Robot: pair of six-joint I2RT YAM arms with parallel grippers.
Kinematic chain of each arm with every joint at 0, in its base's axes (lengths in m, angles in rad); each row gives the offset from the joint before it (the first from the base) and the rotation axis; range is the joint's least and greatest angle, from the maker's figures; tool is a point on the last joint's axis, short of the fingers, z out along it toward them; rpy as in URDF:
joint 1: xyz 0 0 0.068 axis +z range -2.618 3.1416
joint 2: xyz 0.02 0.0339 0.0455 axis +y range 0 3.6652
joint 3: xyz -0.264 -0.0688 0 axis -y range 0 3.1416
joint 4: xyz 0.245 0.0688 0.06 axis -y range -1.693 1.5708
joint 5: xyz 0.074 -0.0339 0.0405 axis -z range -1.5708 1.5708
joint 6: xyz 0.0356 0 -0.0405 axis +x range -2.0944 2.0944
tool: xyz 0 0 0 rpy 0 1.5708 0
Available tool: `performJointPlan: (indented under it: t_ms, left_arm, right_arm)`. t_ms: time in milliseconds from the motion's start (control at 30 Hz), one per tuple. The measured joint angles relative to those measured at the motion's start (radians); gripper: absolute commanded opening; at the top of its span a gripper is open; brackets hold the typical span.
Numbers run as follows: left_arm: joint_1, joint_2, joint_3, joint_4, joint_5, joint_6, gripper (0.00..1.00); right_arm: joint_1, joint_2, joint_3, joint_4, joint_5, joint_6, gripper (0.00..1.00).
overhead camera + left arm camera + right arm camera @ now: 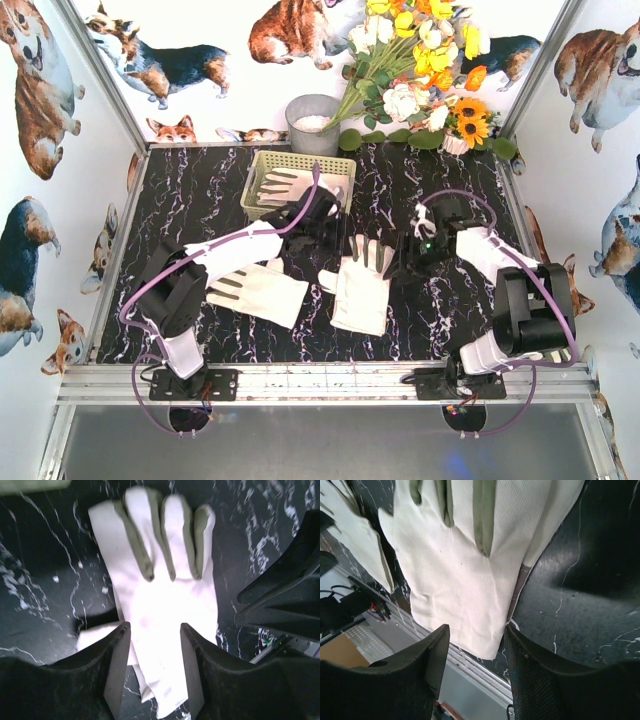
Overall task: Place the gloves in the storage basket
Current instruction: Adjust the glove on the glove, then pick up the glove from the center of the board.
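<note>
We see the left end effector [152, 630] and right end effector [476, 632], jaws parted and empty, above one glove [360, 290] near the storage basket [300, 158], presumably poised to pinch it.

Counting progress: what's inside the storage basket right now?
One glove lies flat in the storage basket, fingers toward its left end. The left arm covers the basket's near right corner, so anything there, or under that glove, cannot be seen.
</note>
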Motion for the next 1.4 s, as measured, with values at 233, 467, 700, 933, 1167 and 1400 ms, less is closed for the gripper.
performJointPlan:
  t_ms: [233,467,700,933,1167,1400]
  left_arm:
    - [-0.019,0.004,-0.091,-0.026,0.077,-0.066,0.29]
    - [-0.032,0.031,-0.098,-0.021,0.085,-0.111,0.25]
    - [-0.040,0.065,-0.131,0.001,0.078,-0.115,0.20]
    - [-0.039,0.103,-0.159,0.038,0.085,-0.119,0.18]
    - [-0.039,0.089,-0.190,0.073,0.083,-0.134,0.17]
    - [-0.039,0.084,-0.201,0.089,0.080,-0.148,0.17]
  right_arm:
    - [0.001,-0.002,-0.092,0.040,-0.047,0.036,0.51]
    - [0.000,0.032,-0.151,0.113,-0.068,0.072,0.51]
    - [-0.001,0.066,-0.179,0.172,-0.066,0.097,0.51]
    - [-0.002,0.109,-0.182,0.218,-0.122,0.120,0.51]
    - [-0.007,0.124,-0.195,0.256,-0.171,0.127,0.50]
    - [-0.006,0.137,-0.196,0.277,-0.191,0.135,0.47]
